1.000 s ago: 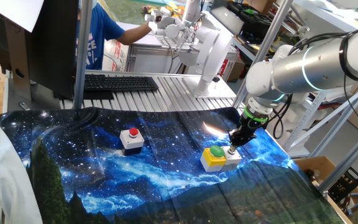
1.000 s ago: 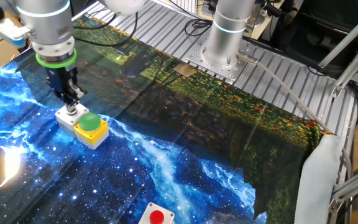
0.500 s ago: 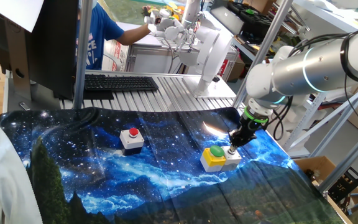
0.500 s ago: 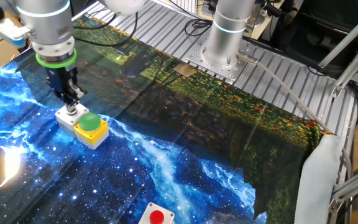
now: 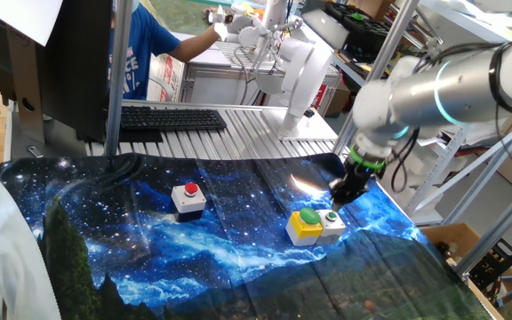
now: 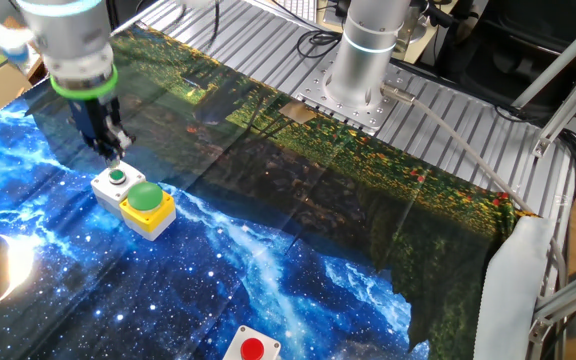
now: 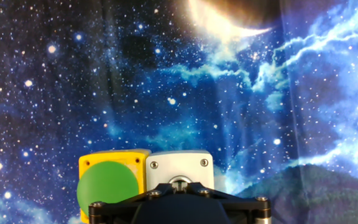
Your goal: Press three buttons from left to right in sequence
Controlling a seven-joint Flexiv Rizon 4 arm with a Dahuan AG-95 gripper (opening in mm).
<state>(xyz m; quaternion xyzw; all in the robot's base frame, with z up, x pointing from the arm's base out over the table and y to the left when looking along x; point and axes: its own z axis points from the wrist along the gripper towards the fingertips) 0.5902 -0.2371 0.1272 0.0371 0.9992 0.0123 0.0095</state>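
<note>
Buttons lie in a row on the star-print tabletop (image 5: 238, 258): small green cap on white box (image 5: 332, 217) directly beneath the hand (image 5: 340, 197), fingers shut and empty; green dome (image 5: 310, 216) touching beside it; red button (image 5: 189, 189) well apart.

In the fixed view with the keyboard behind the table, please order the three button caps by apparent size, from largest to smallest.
1. Large green dome on the yellow box.
2. Red cap on the grey-white box.
3. Small green cap on the white box.
The red cap sits farther from the camera, yet looks bigger than the small green one.
</note>
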